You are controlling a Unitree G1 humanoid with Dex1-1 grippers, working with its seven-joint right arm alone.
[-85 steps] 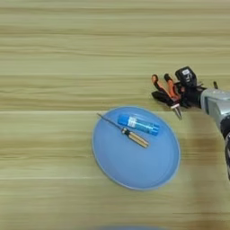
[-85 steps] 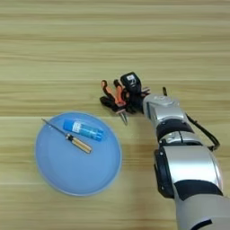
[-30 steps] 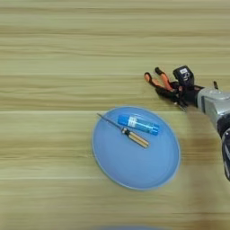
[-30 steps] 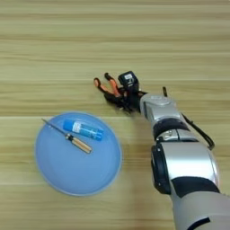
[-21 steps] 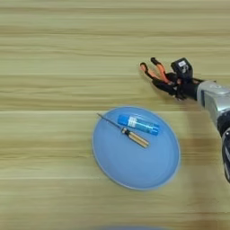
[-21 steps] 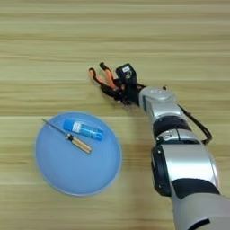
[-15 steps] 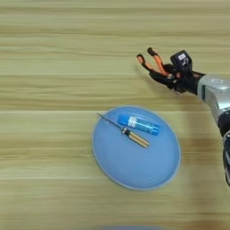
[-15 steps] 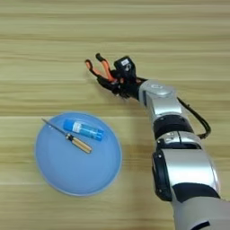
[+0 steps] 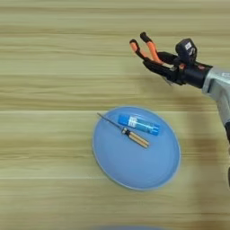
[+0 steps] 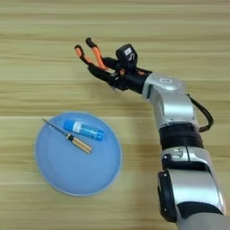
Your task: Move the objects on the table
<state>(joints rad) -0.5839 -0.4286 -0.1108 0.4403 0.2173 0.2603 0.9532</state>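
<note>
My right gripper point(image 9: 168, 67) point(image 10: 112, 74) is shut on the orange-and-black-handled pliers point(image 9: 146, 51) point(image 10: 92, 56), held above the table point(image 9: 45, 67) with the handles pointing up and left. A faint shadow lies on the wood below them. The thin screwdriver point(image 9: 126, 131) point(image 10: 69, 137) with its yellowish handle and the blue tube point(image 9: 139, 125) point(image 10: 84, 130) with a white band lie side by side on the round blue plate point(image 9: 134, 166) point(image 10: 67, 175).
The silver forearm point(image 10: 173, 108) reaches in from the bottom right and crosses the right side of the table. Bare wood lies to the left of the plate and along the far edge.
The gripper has carried the pliers up off the table and toward its far side, away from the plate's right side. Screwdriver and tube have stayed put on the plate.
</note>
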